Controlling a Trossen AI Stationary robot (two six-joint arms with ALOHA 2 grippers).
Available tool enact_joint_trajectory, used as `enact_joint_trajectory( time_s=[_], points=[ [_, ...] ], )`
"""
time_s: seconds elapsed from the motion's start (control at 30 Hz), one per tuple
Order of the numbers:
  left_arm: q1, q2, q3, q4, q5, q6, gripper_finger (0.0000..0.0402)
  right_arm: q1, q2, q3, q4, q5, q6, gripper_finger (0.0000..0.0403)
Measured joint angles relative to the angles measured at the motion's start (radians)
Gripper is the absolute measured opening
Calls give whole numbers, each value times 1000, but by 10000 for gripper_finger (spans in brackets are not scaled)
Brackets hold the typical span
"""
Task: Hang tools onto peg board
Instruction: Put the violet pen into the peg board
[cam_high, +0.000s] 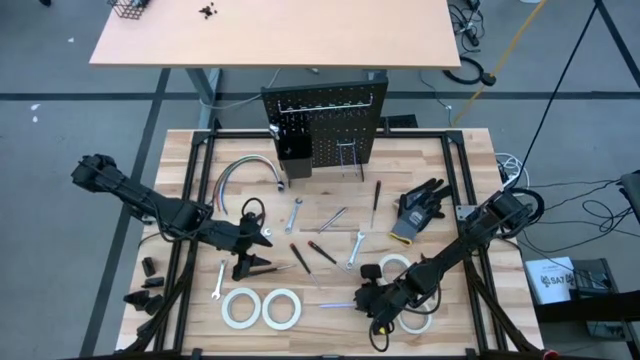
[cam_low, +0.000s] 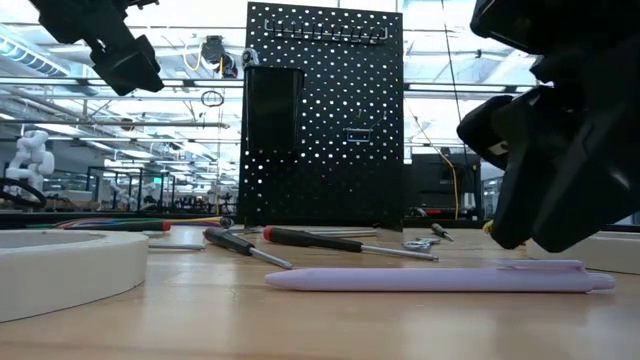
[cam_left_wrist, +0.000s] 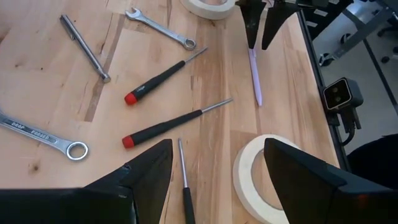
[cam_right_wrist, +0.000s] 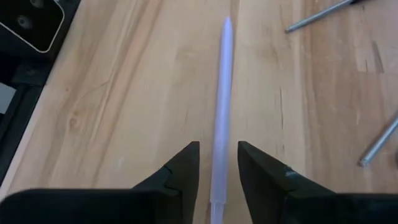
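**A:** How far along is the hanging?

**B:** Barely begun, I judge. The peg board (cam_high: 325, 128) stands upright at the far edge of the table (cam_high: 460, 160), and its hooks look bare, though the view of them is small, so I hedge on that. The tools all lie flat on the wood.

**A:** Start at the left, then.

**B:** The left gripper (cam_high: 252, 262) hangs above the near-left part of the table, its jaws spread wide and holding nothing. Below and beside it lie a wrench (cam_high: 220, 279) and two white tape rolls (cam_high: 262, 308) near the front edge. Toward the middle are red-tipped screwdrivers (cam_left_wrist: 163, 71) and more wrenches (cam_high: 355, 250).

**A:** And the right?

**B:** The right gripper (cam_right_wrist: 217, 171) sits low at the near-right, jaws narrowly parted astride a pale lilac pen (cam_right_wrist: 221, 106) lying on the wood, not yet closed on it. A black glove (cam_high: 418, 212) lies farther back.

**A:** Room to move?

**B:** The two grippers are near each other along the front, so that is the tight spot. The strip just before the board is fairly open.
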Motion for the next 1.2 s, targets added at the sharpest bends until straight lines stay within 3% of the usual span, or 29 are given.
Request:
enact_joint_trajectory(
  time_s=[0.27,0.47,0.7,0.9,1.2],
  points=[
    [0,0,0,0,0,0,255,0,47,0,32,-11,27,82],
    [0,0,0,0,0,0,255,18,105,5,41,32,144,76],
    [0,0,0,-1,0,1,255,30,114,5,31,21,198,13],
    [0,0,0,54,0,3,255,16,63,15,24,-3,221,13],
    [7,-22,0,324,-3,79,255,-22,-106,74,-89,100,70,3]
  ],
)
